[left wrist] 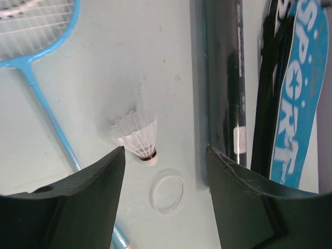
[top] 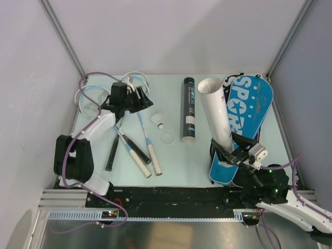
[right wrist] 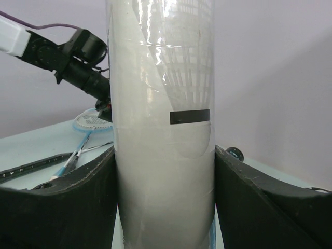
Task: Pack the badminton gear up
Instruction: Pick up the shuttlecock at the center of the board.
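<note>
Left end effector [left wrist: 165, 151] is seen open with nothing between its fingers, held over the worktop [top: 171, 161]. A shuttlecock [left wrist: 137, 136] is laid on its side just beyond it, near a round clear lid [left wrist: 167, 194]. Right end effector [right wrist: 165, 155] is clamped on a white tube [top: 218, 111], tilted over a blue racket bag [top: 249, 101]. A black tube [top: 188, 109] is laid flat between shuttlecock and bag. Rackets [top: 153, 160] are laid at left, handles toward the arm bases.
</note>
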You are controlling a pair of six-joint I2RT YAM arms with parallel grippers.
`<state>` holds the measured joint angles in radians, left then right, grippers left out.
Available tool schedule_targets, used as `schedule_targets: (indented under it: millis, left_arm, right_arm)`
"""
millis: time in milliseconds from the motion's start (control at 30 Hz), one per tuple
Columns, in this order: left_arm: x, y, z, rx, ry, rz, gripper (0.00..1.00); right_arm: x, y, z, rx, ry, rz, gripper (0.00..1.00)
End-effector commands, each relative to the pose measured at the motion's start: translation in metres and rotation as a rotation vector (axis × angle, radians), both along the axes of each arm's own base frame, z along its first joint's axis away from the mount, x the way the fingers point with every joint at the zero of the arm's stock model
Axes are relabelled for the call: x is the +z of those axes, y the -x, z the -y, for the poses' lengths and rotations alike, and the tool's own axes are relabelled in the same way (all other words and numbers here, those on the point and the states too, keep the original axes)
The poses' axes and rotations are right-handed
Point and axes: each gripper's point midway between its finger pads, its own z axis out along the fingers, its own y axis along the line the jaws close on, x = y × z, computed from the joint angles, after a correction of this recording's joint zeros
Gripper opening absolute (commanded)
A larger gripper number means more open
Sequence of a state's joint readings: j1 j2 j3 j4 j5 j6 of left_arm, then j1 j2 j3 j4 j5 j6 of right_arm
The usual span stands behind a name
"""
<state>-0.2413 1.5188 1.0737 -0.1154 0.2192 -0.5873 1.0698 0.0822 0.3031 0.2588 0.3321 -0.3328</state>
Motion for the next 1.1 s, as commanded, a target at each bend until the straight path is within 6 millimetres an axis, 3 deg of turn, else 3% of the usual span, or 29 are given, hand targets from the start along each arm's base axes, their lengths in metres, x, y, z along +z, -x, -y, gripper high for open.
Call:
schedule_targets:
  millis: [0,267,467,667,800,967,1067]
  left_arm:
    - [-0.015,0.006,0.020,-0.262,-0.026,-0.065,0.68]
    - [-0.049,-0.025,0.037,-0.406,-0.043,-0.142,0.69]
    - [-0.059,-0.041,0.050,-0.489,-0.023,-0.137,0.69]
    - [-0.078,-0.026,0.054,-0.527,0.012,-0.201,0.64]
    - [-0.090,-0.013,0.050,-0.526,0.010,-0.240,0.52]
    - [-0.088,-0.002,0.051,-0.535,0.028,-0.262,0.49]
    - [-0.085,0.000,0.050,-0.536,0.030,-0.265,0.40]
  right_arm:
    - [0.032,0.010,0.009,0.028,-0.097,0.042,0.37]
    - [0.027,0.008,0.006,0.031,-0.082,0.021,0.38]
    - [0.028,0.009,0.005,0.035,-0.079,0.029,0.37]
    - [0.028,0.009,0.006,0.032,-0.083,0.030,0.38]
    - [0.027,0.009,0.006,0.035,-0.083,0.025,0.38]
    - [0.029,0.010,0.006,0.039,-0.090,0.028,0.38]
    - [0.031,0.011,0.007,0.047,-0.102,0.026,0.37]
